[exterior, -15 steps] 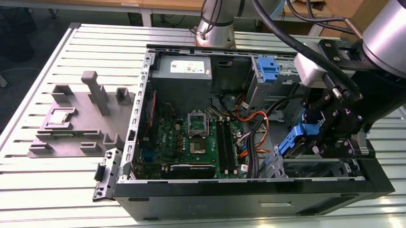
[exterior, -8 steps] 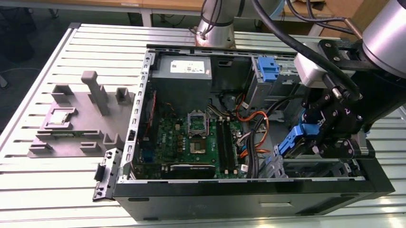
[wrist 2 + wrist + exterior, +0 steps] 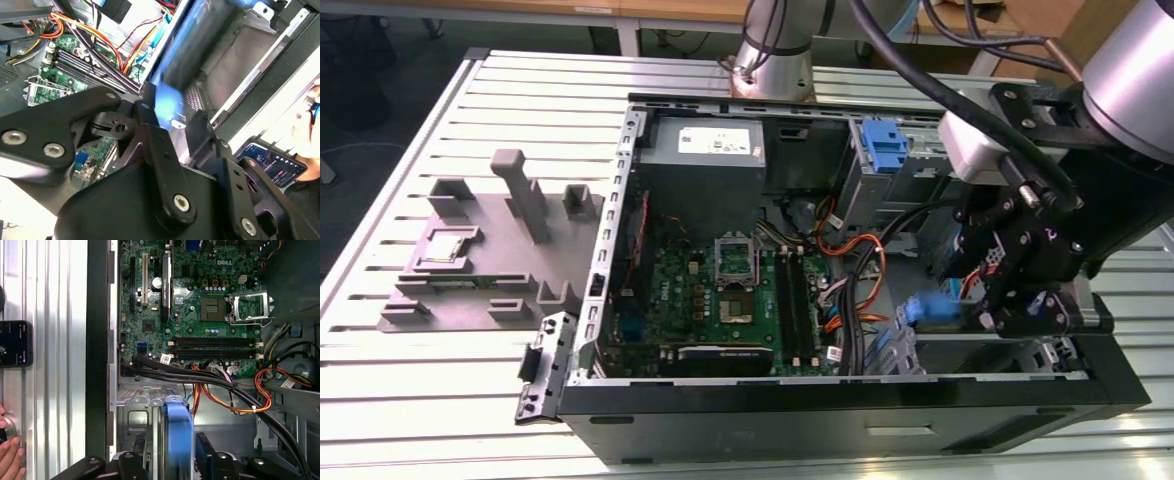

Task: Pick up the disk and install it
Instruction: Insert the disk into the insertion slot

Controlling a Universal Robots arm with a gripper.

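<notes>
Black robot hand (image 3: 171, 441) is part open around the blue-framed rectangular disk (image 3: 178, 415) above the grey metal drive bay (image 3: 134, 421), risking a snag on nearby orange cables (image 3: 235, 409).

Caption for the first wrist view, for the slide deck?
Gripper is part open around the disk edge-on at the drive bay of the open case, motherboard beyond.

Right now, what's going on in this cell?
The Universal Robots arm's gripper is part open around the disk, a drive in a blue carrier, edge-on. It is inside the open desktop computer case, over the metal drive bay beside the motherboard. The disk does not look seated yet. A person's hand rests on the slatted table outside the case, near a phone.
</notes>
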